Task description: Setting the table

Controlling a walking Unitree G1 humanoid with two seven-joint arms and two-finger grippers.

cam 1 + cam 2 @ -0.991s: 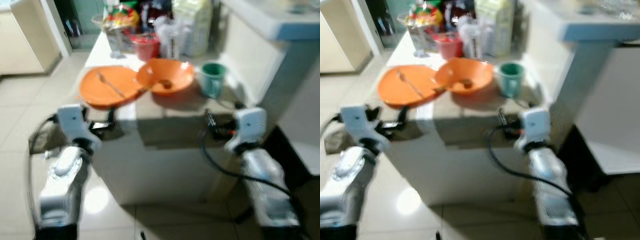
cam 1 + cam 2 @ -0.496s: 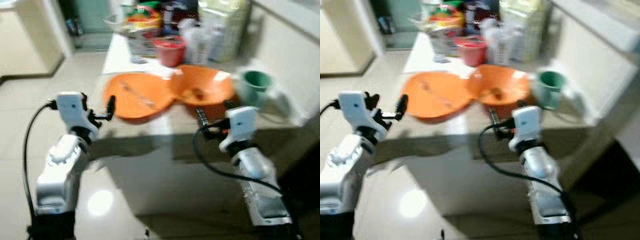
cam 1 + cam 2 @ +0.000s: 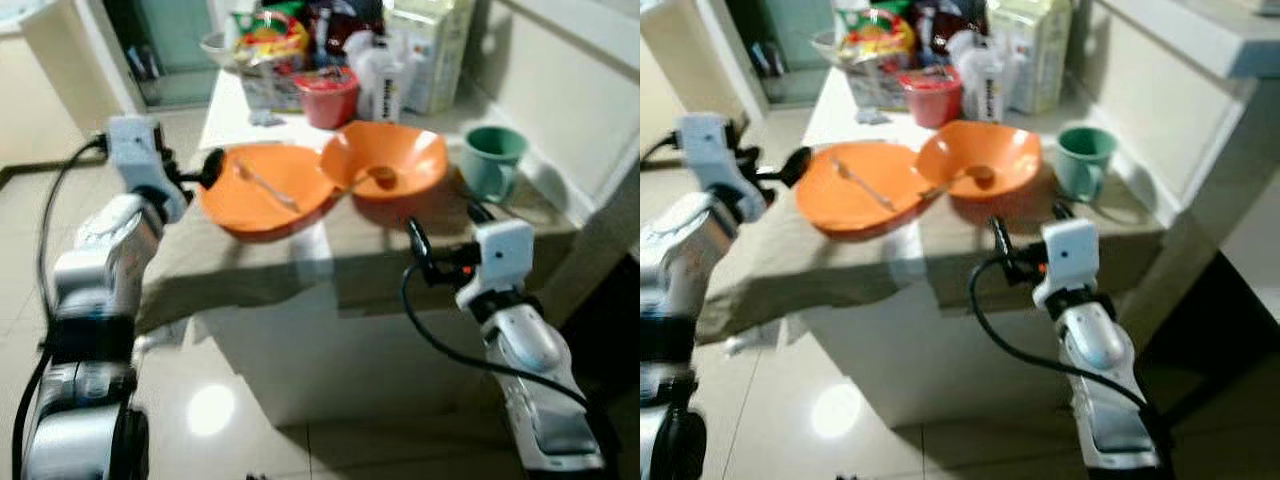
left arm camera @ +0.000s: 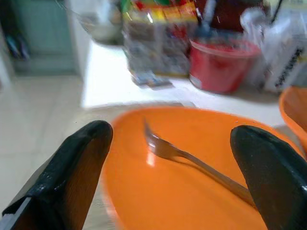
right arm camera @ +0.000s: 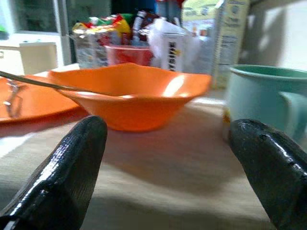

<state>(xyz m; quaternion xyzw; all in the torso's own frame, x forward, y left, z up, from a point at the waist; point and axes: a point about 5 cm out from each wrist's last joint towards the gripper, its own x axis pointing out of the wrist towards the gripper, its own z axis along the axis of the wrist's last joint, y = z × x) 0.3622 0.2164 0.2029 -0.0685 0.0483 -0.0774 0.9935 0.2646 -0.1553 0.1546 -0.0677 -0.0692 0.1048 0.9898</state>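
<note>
Since a moment ago my left gripper (image 3: 205,170) has lifted from beside the table edge to the rim of the orange plate (image 3: 268,193), and my right gripper (image 3: 445,232) has moved left, closer to the orange bowl (image 3: 398,170).

Taking the plate as landmark: my left gripper sits just at its outer rim, fingers (image 4: 72,167) spread wide with the rim between them, not pinching anything. A fork (image 4: 192,160) lies inside the plate, tines toward the far side. Touching the plate's right edge is the bowl, with a spoon (image 3: 372,177) resting in it. Beyond the plate stand a red tub (image 3: 330,95), snack packets (image 3: 265,40) and a carton (image 3: 430,50). Right of the bowl stands a green mug (image 3: 492,160). My right gripper hovers low over the tabletop, nearer than the bowl, fingers (image 5: 62,177) spread and holding nothing.
</note>
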